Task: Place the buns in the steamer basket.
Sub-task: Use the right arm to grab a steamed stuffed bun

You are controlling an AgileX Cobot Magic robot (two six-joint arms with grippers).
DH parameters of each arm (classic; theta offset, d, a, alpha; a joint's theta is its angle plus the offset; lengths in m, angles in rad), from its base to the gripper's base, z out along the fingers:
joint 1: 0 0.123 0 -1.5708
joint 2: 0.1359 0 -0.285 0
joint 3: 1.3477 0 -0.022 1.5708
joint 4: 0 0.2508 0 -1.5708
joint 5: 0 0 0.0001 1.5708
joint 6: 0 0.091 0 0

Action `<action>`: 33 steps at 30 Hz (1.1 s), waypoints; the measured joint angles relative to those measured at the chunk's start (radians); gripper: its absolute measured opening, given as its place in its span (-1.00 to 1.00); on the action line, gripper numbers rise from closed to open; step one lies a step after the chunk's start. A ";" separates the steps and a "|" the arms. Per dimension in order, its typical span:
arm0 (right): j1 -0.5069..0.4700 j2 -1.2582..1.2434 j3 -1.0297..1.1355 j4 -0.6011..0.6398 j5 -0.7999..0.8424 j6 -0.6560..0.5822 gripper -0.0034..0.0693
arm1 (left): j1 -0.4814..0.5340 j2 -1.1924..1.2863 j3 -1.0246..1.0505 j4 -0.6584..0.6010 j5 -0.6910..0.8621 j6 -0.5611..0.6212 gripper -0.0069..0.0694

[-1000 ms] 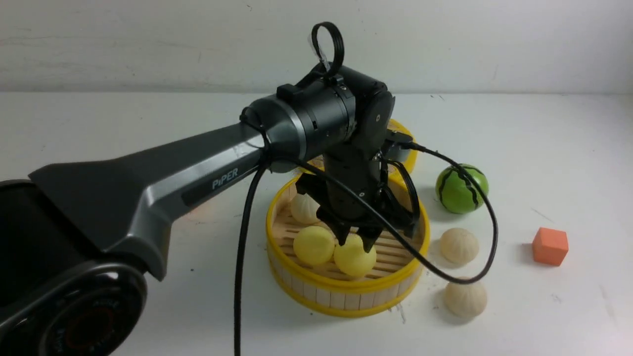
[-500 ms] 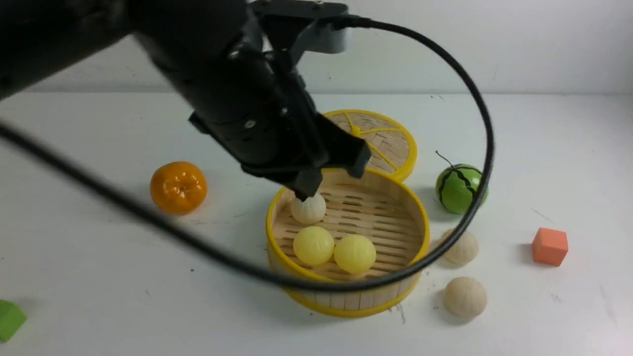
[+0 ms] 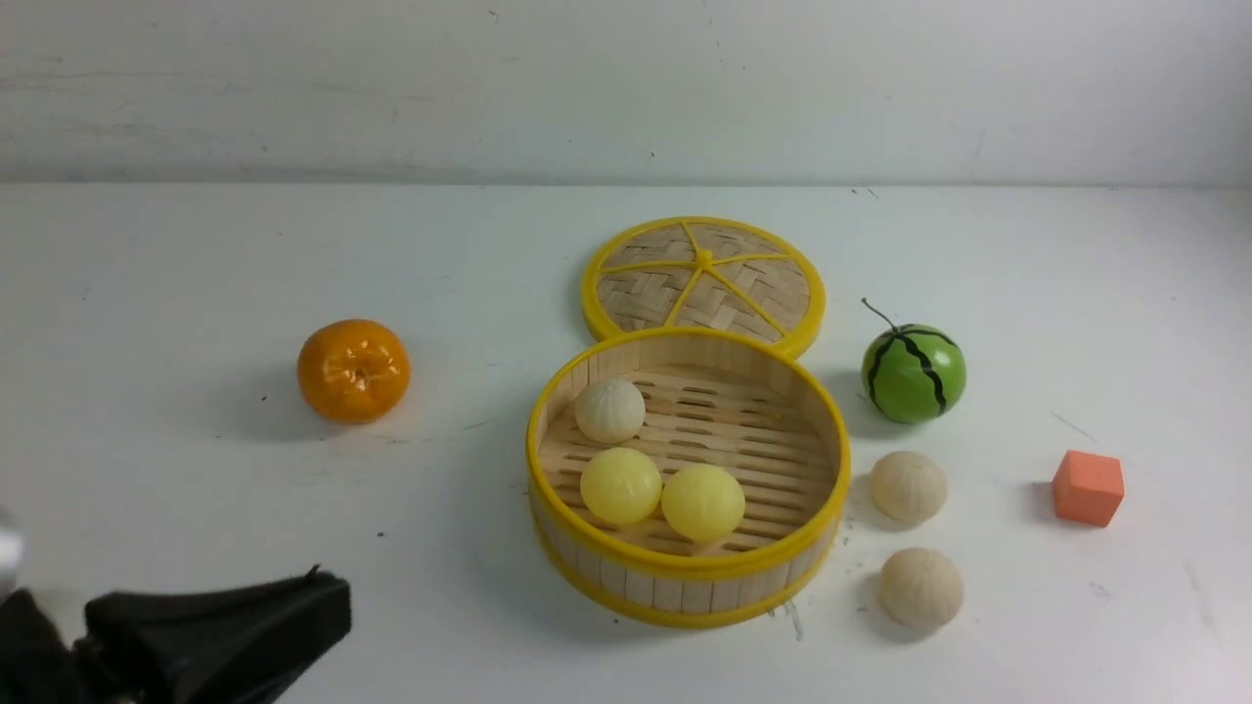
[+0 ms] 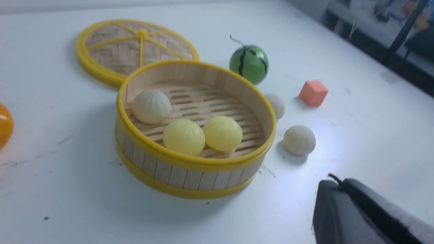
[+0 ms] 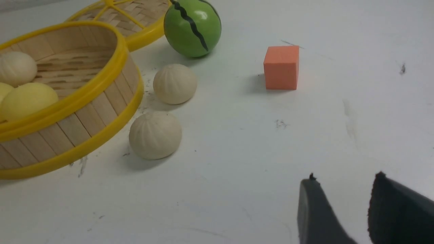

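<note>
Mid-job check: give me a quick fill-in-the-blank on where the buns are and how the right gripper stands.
1. The steamer basket holds one cream bun and ___ yellow buns.
2. The other cream buns lie on the table, on the basket's ___ side.
3. The right gripper stands ___, with nothing between its fingers.
Missing words: two; right; open.

Three buns (image 3: 620, 485) lie in the steamer basket (image 3: 685, 590) (lid (image 3: 702, 274) behind), two just right.
</note>
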 joint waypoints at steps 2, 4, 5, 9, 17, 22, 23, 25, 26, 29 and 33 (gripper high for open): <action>0.000 0.000 0.000 0.000 0.000 0.000 -0.24 | 0.000 -0.071 0.068 -0.001 -0.040 -0.005 -0.86; 0.000 0.000 0.000 0.003 -0.004 0.000 -0.24 | 0.000 -0.126 0.125 0.004 -0.063 -0.006 -0.86; 0.000 0.000 0.000 0.015 -0.009 0.000 -0.24 | 0.000 -0.145 0.147 0.011 -0.070 -0.006 -0.86; 0.000 0.000 0.003 0.117 -0.031 0.000 -0.24 | 0.000 -0.164 0.175 0.032 -0.088 -0.006 -0.86; 0.000 0.000 0.010 0.493 -0.283 0.000 -0.24 | 0.000 -0.165 0.176 0.036 -0.088 -0.010 -0.86; -0.001 0.049 -0.092 0.595 -0.208 -0.009 -0.24 | 0.000 -0.165 0.176 0.037 -0.088 -0.010 -0.86; -0.001 0.075 -0.137 0.593 -0.150 -0.019 -0.24 | 0.000 -0.165 0.176 0.038 -0.088 -0.010 -0.86; -0.001 0.211 -0.291 0.555 0.045 -0.086 -0.24 | 0.000 -0.165 0.176 0.038 -0.088 -0.010 -0.86; -0.001 0.273 -0.352 0.533 0.124 -0.116 -0.24 | 0.000 -0.165 0.176 0.038 -0.088 -0.010 -0.86; -0.001 0.511 -0.543 0.446 0.362 -0.201 -0.24 | 0.000 -0.165 0.176 0.038 -0.088 -0.013 -0.86; 0.001 0.821 -0.759 0.344 0.568 -0.228 -0.24 | 0.000 -0.165 0.176 0.039 -0.088 -0.013 -0.85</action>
